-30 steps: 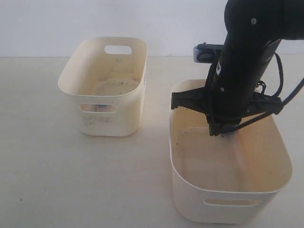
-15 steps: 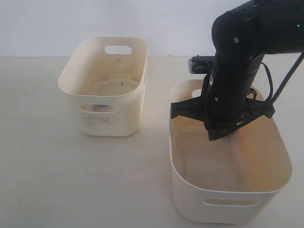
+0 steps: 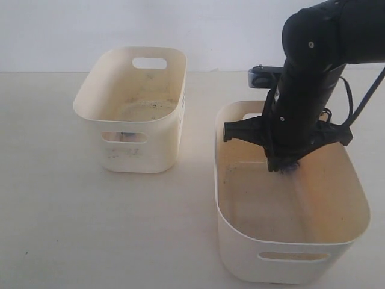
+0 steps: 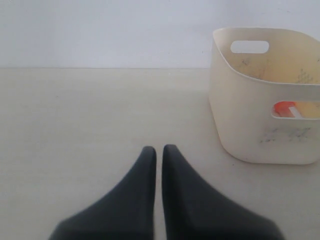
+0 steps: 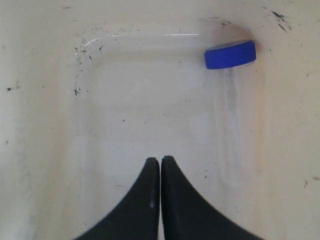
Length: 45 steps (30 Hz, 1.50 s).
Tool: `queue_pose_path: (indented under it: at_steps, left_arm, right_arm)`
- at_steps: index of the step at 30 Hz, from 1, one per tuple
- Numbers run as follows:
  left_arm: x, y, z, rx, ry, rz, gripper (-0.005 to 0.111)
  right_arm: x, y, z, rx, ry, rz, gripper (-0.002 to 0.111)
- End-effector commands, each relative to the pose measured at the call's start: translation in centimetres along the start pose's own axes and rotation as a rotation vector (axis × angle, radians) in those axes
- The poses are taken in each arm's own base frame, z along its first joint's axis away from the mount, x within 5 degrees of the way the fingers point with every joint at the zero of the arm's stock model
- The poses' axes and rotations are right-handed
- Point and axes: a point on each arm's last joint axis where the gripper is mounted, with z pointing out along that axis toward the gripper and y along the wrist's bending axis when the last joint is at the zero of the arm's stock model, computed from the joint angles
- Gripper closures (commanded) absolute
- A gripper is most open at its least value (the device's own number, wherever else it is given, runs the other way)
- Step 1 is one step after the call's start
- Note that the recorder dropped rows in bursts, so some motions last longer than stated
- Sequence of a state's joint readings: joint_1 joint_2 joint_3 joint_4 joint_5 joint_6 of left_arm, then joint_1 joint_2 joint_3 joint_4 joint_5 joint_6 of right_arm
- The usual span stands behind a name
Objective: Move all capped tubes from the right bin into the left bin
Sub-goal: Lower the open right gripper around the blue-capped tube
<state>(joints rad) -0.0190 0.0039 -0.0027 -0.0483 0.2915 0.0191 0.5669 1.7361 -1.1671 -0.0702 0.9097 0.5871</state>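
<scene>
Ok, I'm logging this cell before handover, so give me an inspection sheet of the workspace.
Surface: pale table, faintly speckled.
Job's things: one blue-capped tube lies on the floor of the right bin; an orange cap shows through the cut-out of the left bin.
Clutter: nothing seen.
Grippers: left gripper shut, empty, over the table; right gripper shut, empty, inside the right bin, beside the tube, not touching.
Cables: black cables loop off the right arm.
Surroundings: plain white wall.

Right gripper (image 5: pixel 160 161), jaws pressed together w/ nothing between, is over the floor of right bin (image 5: pixel 125 90), w/ dark specks (image 5: pixel 77 91) and one blue-capped tube (image 5: pixel 229 125) lying near, not touching.
</scene>
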Motion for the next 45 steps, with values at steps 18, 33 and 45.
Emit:
queue_pose_path:
  at_steps: [18,33,45]
  left_arm:
    - [0.1,0.0,0.0,0.005,0.003,-0.010,0.103]
    - [0.1,0.0,0.0,0.005,0.003,-0.010,0.103]
    - [0.1,0.0,0.0,0.005,0.003,-0.010,0.103]
  right_arm:
    - [-0.4,0.0,1.5,0.005,0.012,0.009,0.101]
    - [-0.5,-0.1,1.5,0.018,-0.001,0.001,0.070]
    - [-0.6,-0.2,1.5,0.028,-0.014,0.038,0.053]
